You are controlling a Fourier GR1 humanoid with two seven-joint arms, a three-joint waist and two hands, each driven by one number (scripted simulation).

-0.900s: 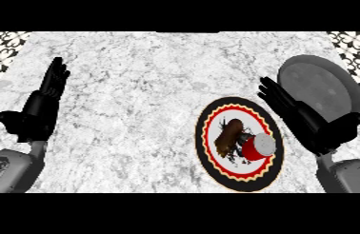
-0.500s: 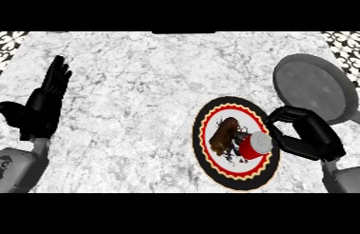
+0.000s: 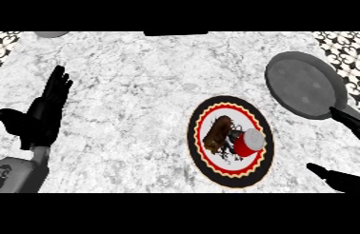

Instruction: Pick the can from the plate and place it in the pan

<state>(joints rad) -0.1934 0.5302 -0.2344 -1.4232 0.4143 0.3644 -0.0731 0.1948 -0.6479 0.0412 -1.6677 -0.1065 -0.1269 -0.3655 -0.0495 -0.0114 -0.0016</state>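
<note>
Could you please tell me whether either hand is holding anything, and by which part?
Nothing is held. The can lies on the plate, clear of the left hand and right hand.

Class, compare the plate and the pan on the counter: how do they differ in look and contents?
The plate is patterned in red, black and cream; the pan is plain grey. The plate carries the can; the pan holds nothing. The pan shows no handle; the plate has none. Both are round and rest on the counter.
</note>
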